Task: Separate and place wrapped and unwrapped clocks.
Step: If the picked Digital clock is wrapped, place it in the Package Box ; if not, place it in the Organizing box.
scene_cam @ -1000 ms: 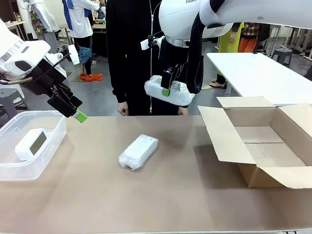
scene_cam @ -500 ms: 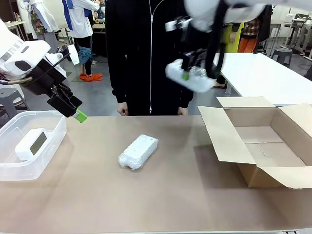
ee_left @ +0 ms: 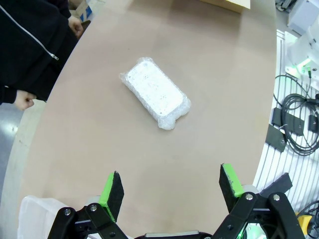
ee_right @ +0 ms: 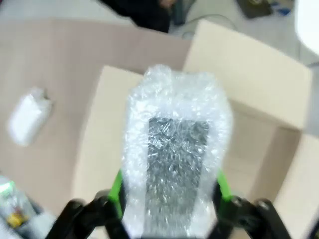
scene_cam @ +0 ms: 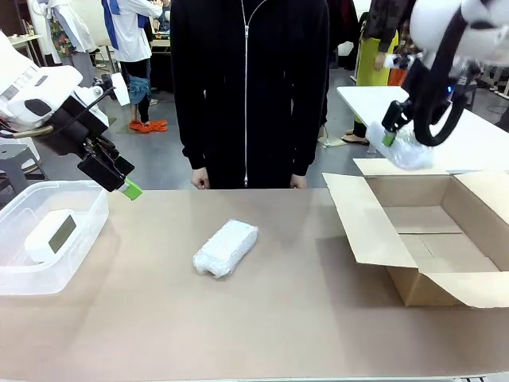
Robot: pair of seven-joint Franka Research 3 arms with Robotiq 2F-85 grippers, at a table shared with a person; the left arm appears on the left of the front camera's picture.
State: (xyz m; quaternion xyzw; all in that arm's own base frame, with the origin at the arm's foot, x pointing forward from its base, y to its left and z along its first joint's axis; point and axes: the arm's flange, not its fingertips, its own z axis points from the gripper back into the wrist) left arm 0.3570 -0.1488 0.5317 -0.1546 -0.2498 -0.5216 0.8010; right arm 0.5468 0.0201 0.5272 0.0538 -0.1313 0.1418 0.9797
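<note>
Wrapped clock [scene_cam: 406,150] in right hand [scene_cam: 390,137], above open cardboard box [scene_cam: 367,224]

Table [scene_cam: 302,318] with wrapped clock [scene_cam: 227,247], bin [scene_cam: 89,229], box [scene_cam: 367,227]

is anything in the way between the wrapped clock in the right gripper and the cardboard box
Nothing visible. The right gripper holds the wrapped clock in the air over the far left part of the cardboard box. Its flaps are folded outward, and the part of the box floor that shows is bare.
</note>
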